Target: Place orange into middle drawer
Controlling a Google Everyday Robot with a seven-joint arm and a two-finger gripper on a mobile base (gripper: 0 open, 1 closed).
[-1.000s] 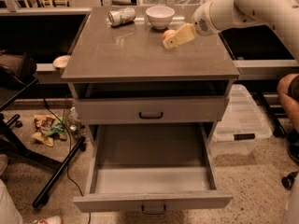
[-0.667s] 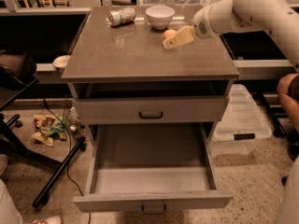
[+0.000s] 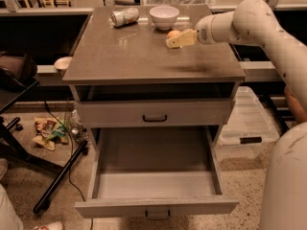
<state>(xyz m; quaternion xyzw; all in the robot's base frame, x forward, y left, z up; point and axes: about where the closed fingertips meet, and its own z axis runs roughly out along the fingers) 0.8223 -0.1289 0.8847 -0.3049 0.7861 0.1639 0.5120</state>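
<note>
**A:** Item: gripper. Position?

**B:** Over the cabinet top, far right part, in front of the white bowl. It sits lower and a touch further left than a second ago. Whether the claw is apart or together cannot be told.

**A:** Item: orange. Position?

**B:** On the cabinet top, right at the gripper's far side. Touching or just beside, unclear. It shows now and did a second ago too.

**A:** Item: middle drawer?

**B:** Pulled out toward the near side, grey floor bare.

**A:** Other entries?

**B:** A drink can on its side, far left of the bowl.

**A:** Status?

**B:** By my reading, the approach is closing for a grasp. The orange is not yet lifted, and the carry down to the drawer is still to do.
</note>
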